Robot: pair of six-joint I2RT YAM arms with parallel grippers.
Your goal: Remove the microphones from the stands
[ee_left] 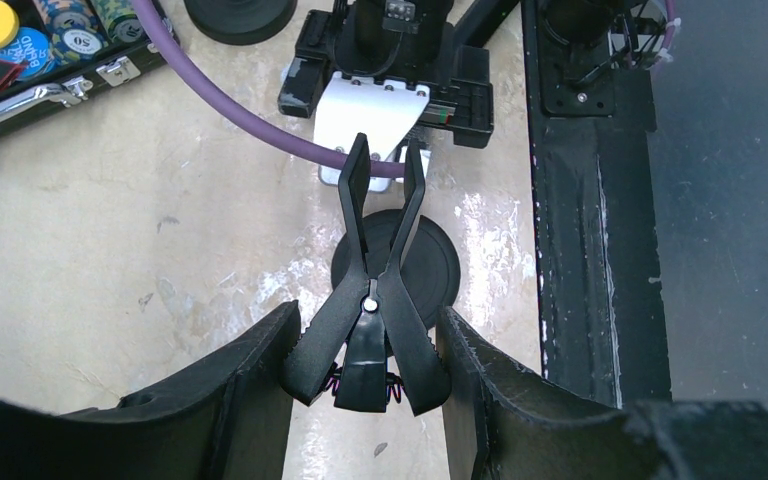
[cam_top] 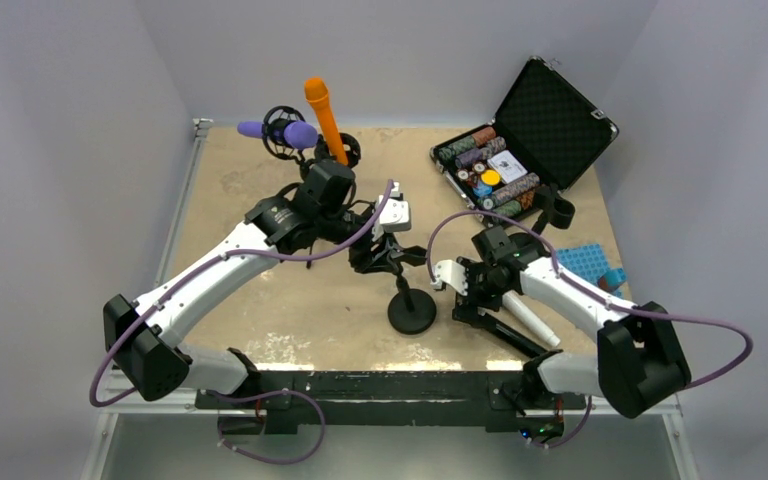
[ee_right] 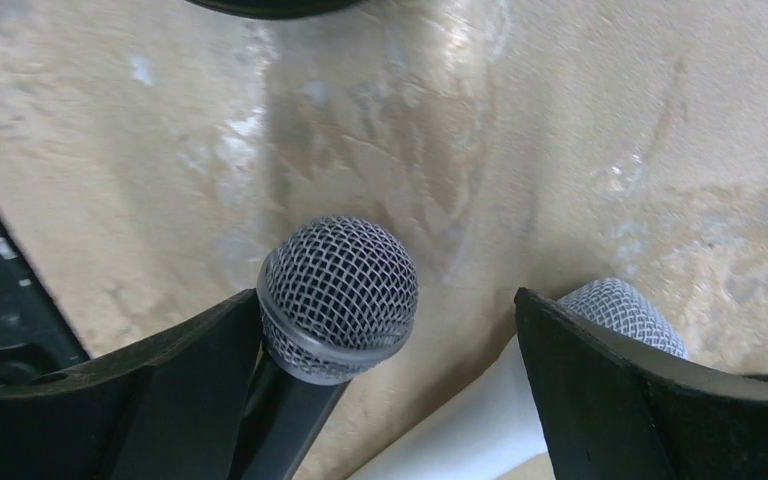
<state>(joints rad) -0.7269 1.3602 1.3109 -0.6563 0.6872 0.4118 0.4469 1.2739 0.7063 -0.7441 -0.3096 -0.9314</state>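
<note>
Left gripper (ee_left: pixel 368 330) squeezes stand clip (ee_left: pixel 372 280); right gripper (ee_right: pixel 388 305) gapes (wide) over scuffed beige table (ee_right: pixel 560 150).

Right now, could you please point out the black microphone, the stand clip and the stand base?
black microphone (ee_right: pixel 338 295): right wrist view, on its mesh head.
stand clip (ee_left: pixel 367 303): left wrist view, on its pivot.
stand base (cam_top: pixel 412 316): top external view, on the disc.
</note>
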